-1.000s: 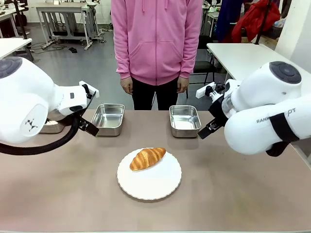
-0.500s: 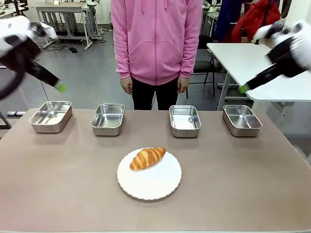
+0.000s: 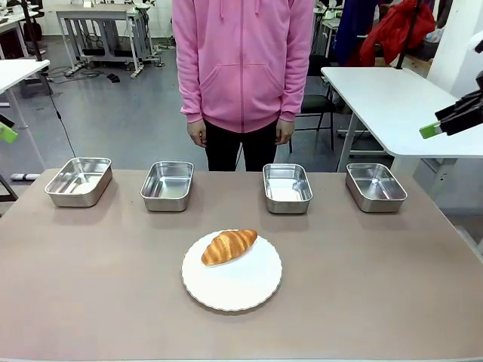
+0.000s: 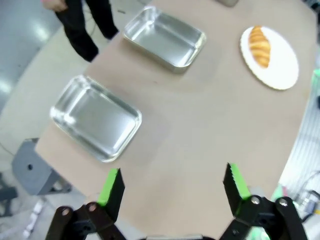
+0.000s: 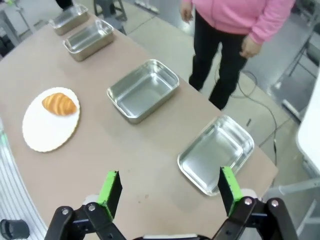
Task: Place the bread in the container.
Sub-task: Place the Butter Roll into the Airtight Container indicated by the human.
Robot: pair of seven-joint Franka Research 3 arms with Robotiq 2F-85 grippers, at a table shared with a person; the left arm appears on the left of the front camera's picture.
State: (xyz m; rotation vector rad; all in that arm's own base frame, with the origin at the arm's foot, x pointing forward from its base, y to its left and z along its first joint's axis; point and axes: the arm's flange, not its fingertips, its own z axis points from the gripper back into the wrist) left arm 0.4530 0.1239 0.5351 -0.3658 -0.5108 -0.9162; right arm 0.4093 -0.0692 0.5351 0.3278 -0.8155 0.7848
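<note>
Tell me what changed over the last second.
Both arms swung up and outward, away from the middle: the left gripper now hangs off the left side, the right gripper off the right, both open and empty. The croissant on its plate, the four trays and the person stayed put.

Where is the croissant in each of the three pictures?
Front view: croissant at the centre of the table.
Left wrist view: croissant at top right.
Right wrist view: croissant at the left, halfway up.
Shared landmark: the white plate it lies on.
</note>
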